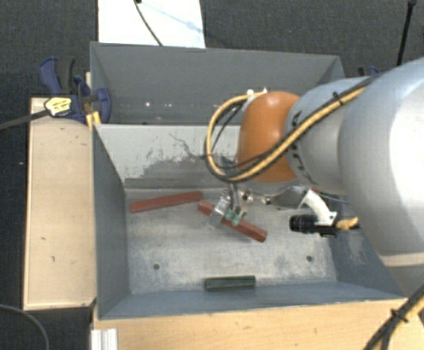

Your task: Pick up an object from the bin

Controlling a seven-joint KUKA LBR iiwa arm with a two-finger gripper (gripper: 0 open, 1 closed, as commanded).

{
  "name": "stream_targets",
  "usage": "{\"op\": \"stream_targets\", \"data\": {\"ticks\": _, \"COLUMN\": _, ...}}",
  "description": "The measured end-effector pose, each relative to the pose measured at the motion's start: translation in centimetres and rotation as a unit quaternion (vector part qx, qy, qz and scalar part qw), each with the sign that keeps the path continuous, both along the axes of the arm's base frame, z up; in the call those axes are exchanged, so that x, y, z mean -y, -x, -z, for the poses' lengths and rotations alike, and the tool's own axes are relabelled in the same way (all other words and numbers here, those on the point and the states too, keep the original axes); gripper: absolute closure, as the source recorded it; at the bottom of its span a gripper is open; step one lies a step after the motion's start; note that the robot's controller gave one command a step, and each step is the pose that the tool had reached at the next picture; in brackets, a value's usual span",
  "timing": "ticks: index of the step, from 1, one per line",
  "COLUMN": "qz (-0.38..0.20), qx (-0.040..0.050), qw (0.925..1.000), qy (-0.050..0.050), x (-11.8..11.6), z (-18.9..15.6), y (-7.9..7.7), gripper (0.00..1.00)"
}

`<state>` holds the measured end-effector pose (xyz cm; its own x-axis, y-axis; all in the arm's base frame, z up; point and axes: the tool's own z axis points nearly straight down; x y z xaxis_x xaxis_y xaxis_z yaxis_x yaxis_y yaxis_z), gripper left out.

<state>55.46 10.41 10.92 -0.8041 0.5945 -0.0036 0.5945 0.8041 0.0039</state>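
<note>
Pincer sits on mid-bin red bar, masking its centre; I cannot tell whether it pinches. Arm covers the right of the bin.

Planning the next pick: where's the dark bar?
In the camera view the dark bar lies flat along the bin's front wall, mid-floor, apart from the red stick under the gripper.

In the bin, a stick lies left of centre, toward the back. A second stick lies just right of it, slanting frontward, with the gripper over its middle. A bar lies by the front wall.
</note>
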Motion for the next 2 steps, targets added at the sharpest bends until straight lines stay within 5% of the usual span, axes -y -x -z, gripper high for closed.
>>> {"op": "stream_targets", "data": {"ticks": 2, "qz": -0.008, "qx": 0.0010, "qw": 1.0000, "qy": 0.000, "x": 0.0, "z": -6.6, "y": -0.3, "gripper": 1.00}}
